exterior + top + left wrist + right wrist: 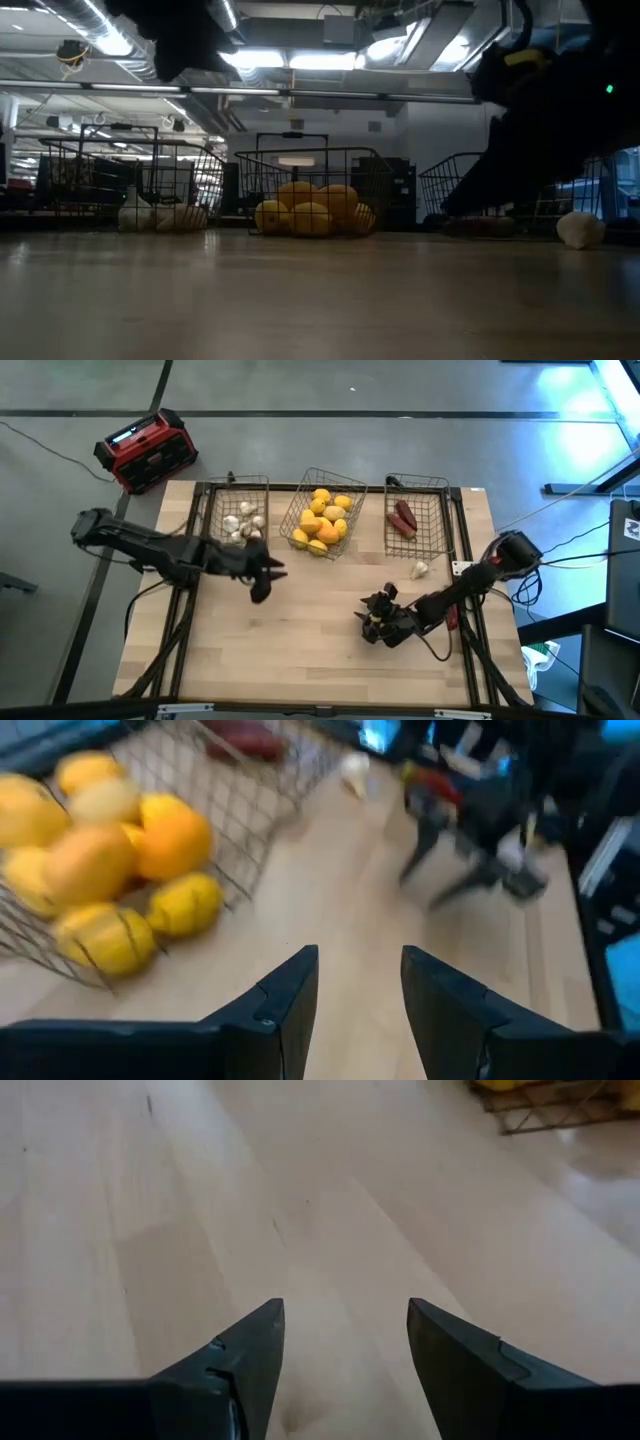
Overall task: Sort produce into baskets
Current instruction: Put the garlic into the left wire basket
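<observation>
You are looking at three wire baskets along the far edge: the left basket [240,510] holding white bulbs [241,523], the middle basket [322,510] piled with lemons and oranges [322,520], the right basket [416,512] carrying dark red pieces [403,517]. One bulb [420,569] is lying loose just outside it. Your left gripper [268,575] and right gripper [372,622] are both hanging apart, empty.

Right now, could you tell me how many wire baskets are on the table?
3, in a row along the table's far edge: the left basket with white bulbs, the middle basket with lemons and oranges, the right basket with dark red pieces.
</observation>
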Available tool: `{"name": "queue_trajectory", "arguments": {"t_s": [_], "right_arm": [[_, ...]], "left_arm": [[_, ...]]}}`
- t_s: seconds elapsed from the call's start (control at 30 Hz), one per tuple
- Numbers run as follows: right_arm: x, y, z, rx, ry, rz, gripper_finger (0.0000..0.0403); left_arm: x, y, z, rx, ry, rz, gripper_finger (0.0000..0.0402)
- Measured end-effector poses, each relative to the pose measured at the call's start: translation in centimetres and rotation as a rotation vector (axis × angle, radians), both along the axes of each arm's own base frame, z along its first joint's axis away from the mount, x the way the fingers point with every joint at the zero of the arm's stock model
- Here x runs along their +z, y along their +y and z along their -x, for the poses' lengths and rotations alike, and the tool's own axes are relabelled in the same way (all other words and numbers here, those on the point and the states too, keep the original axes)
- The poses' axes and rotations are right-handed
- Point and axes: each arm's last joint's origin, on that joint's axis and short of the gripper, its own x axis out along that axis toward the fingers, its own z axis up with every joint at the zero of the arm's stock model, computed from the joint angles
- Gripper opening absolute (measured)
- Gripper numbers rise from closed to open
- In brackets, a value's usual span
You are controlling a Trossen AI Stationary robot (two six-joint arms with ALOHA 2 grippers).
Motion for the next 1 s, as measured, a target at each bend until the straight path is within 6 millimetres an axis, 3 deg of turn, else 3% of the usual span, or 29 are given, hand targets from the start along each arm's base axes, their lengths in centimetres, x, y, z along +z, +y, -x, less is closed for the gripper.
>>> {"name": "queue_trajectory", "arguments": {"t_s": [0.23,0.5,0.73,1.0], "right_arm": [[3.4,-2.0,3.0,-0.108,0.105,-0.048,0.0211],[6.8,-5.0,8.2,-0.336,0.232,-0.17,0.0211],[7.0,-6.4,10.8,-0.54,0.388,-0.218,0.0211],[6.3,-7.0,11.3,-0.638,0.401,-0.12,0.0211]], "left_arm": [[-3.8,-3.2,-1.4,-0.005,0.09,-0.034,0.014],[-6.7,-4.5,-3.3,-0.007,0.145,-0.043,0.014],[-8.0,-4.8,-4.2,-0.005,0.156,-0.045,0.014],[-8.1,-4.9,-4.5,-0.004,0.15,-0.042,0.014]]}}
